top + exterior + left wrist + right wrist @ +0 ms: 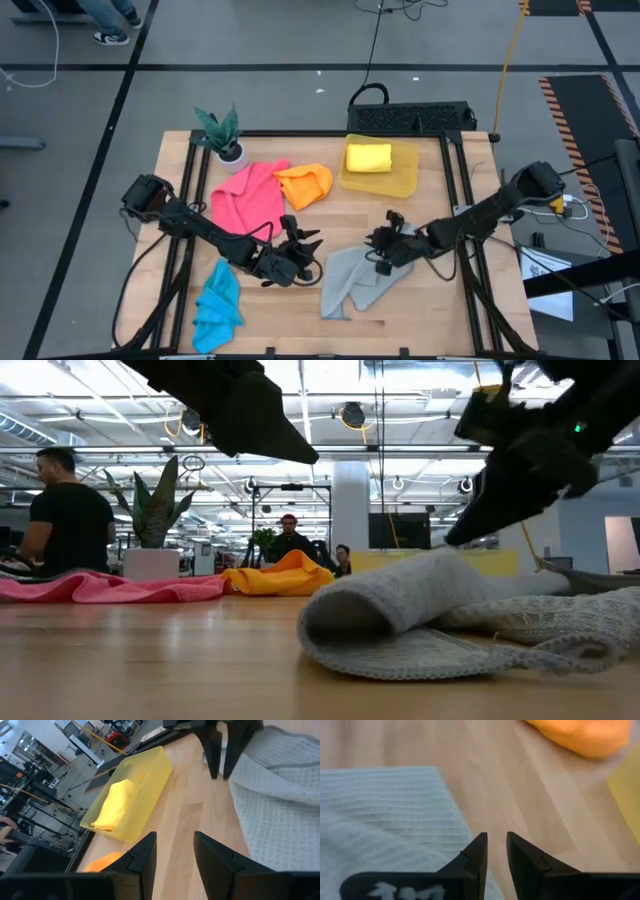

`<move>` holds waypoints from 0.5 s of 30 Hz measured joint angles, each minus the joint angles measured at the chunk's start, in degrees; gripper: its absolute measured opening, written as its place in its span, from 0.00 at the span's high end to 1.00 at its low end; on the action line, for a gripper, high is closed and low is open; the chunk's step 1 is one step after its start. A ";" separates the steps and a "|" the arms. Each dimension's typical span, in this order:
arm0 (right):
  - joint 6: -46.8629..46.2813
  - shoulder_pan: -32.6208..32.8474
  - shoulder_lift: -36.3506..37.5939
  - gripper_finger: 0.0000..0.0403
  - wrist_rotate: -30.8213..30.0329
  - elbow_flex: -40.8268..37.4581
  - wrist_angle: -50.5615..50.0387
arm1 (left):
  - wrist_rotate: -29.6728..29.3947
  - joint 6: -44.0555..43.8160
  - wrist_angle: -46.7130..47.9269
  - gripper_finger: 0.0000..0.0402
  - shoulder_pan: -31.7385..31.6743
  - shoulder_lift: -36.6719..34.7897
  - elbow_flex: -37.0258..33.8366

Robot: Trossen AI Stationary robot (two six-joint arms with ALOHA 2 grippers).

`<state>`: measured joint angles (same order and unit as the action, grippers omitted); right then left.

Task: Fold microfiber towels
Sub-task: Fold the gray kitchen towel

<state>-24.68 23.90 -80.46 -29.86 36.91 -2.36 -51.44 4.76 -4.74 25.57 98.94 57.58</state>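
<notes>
Grey towel [440,615] lay nearest, rumpled and partly rolled over itself near the front edge of the surface [420,320], not yet a neat fold. Right gripper [385,243] hung at its far edge by the middle of the surface, fingers narrowed to a small gap with the towel's edge between them, so it seemed to grasp the cloth. Left gripper [303,250] waited just beside it, jaws apart and empty.

Only the yellow towel [368,157] looked finished, folded inside the yellow bin [405,180] near the back edge. Pink towel [248,198] and orange towel [306,184] lay crumpled toward the back left, and the blue towel [217,305] sat bunched at the front left corner. By my reckoning one of five was done, one under way, three untouched.
</notes>
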 joint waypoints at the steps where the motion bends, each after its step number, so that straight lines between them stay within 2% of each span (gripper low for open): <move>1: 2.31 0.03 1.27 0.85 2.38 0.01 0.32 | -0.02 -0.04 0.27 0.67 0.11 0.00 0.00; 5: 14.48 2.04 5.85 0.85 19.47 0.04 -0.50 | -0.02 -0.46 0.77 0.67 0.47 0.00 0.00; 7: 17.91 4.11 5.85 0.85 25.45 0.09 -1.55 | -0.02 -0.31 0.75 0.67 0.45 0.00 0.00; 10: 19.80 6.87 2.68 0.85 28.45 0.00 -2.51 | -0.01 -0.39 0.75 0.67 0.45 0.00 0.00; 15: 25.34 8.51 -4.64 0.85 28.16 -0.28 -1.95 | 0.42 -0.68 0.71 0.67 0.36 0.00 0.00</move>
<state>0.66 32.41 -85.10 -1.70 36.62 -4.31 -51.03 4.08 -4.03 25.93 98.94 57.58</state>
